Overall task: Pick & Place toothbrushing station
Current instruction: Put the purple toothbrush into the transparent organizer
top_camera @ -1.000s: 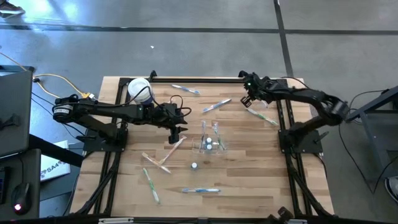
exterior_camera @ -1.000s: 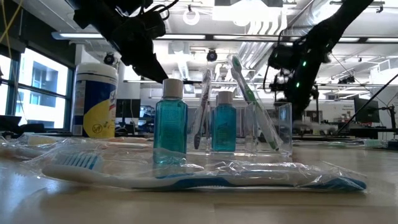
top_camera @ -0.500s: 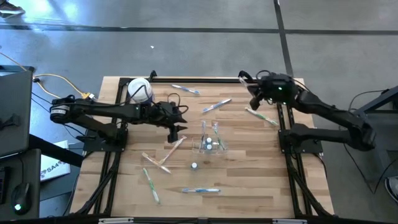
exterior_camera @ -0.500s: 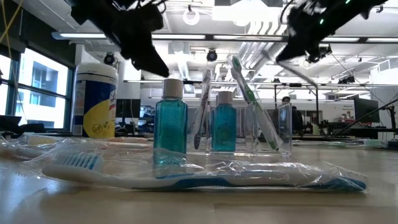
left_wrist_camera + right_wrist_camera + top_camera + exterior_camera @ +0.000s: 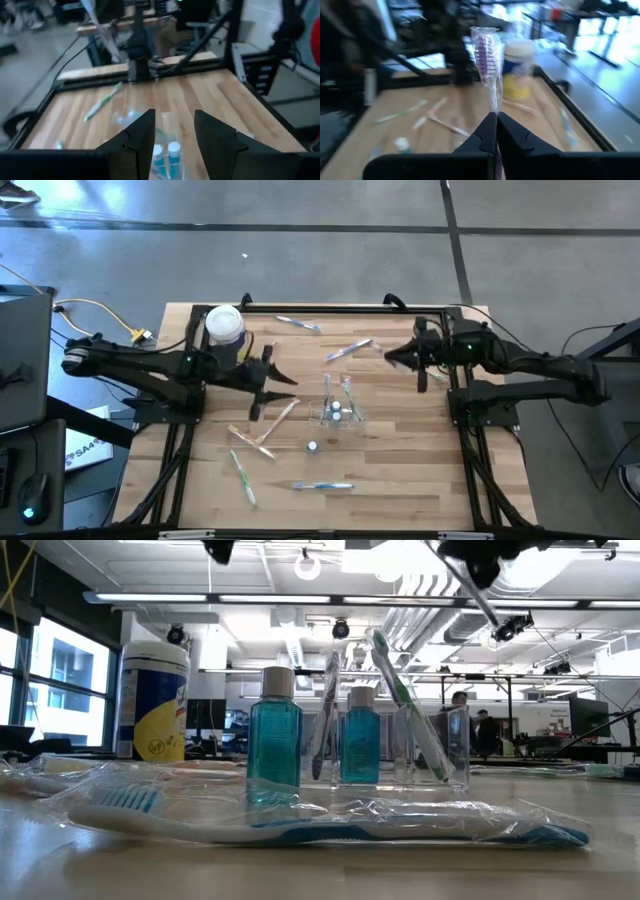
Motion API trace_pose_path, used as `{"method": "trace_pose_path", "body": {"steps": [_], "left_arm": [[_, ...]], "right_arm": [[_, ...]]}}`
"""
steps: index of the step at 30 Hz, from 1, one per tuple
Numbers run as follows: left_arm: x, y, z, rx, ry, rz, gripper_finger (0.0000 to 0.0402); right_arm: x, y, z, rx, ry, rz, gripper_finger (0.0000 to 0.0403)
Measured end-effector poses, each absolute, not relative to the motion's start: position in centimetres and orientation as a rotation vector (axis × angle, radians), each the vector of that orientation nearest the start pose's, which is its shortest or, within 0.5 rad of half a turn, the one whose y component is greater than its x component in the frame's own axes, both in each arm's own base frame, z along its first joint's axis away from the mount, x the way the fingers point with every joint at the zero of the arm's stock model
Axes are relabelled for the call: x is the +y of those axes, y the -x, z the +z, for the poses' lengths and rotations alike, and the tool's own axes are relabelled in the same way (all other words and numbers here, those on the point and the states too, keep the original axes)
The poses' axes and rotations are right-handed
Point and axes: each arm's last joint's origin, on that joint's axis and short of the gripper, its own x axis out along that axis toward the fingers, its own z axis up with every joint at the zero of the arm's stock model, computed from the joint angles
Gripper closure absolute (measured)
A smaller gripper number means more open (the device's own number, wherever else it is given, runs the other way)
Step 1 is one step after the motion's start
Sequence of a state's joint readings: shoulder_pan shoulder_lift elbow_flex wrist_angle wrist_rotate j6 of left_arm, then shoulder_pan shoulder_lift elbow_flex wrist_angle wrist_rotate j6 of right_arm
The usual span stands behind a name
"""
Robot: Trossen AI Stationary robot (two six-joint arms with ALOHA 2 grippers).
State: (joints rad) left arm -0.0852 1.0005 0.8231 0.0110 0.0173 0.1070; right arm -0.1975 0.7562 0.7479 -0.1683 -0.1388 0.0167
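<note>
The right gripper (image 5: 496,131), raised beside the clear plastic cup (image 5: 335,412), pinches a light, slippery wrapped purple-bristled toothbrush (image 5: 488,55) by its neck; the left gripper (image 5: 173,135) is spread, empty

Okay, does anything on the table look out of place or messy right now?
Yes. Wrapped toothbrushes lie scattered at all angles across the table rather than in the clear cup, and one small bottle stands alone outside it. The right gripper holds a wrapped purple-bristled toothbrush.
</note>
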Motion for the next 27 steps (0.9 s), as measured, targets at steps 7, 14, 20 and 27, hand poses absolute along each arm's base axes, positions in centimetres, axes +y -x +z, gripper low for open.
{"method": "trace_pose_path", "body": {"steps": [7,14,20,27], "left_arm": [[-3.5,-24.6,32.1,0.072,-0.226,-0.158,0.0266],[-3.8,-27.2,31.3,-0.030,-0.239,-0.137,0.0266],[-3.9,-28.1,31.3,-0.103,-0.260,-0.128,0.0266],[-3.9,-28.2,31.5,-0.140,-0.275,-0.122,0.0266]], "right_arm": [[0.7,-18.0,33.7,0.024,0.064,0.153,0.0400],[3.2,-21.4,32.5,0.007,0.122,0.198,0.0400],[4.4,-24.5,31.4,-0.058,0.152,0.161,0.0400],[4.7,-26.5,30.4,-0.112,0.173,0.140,0.0400]]}}
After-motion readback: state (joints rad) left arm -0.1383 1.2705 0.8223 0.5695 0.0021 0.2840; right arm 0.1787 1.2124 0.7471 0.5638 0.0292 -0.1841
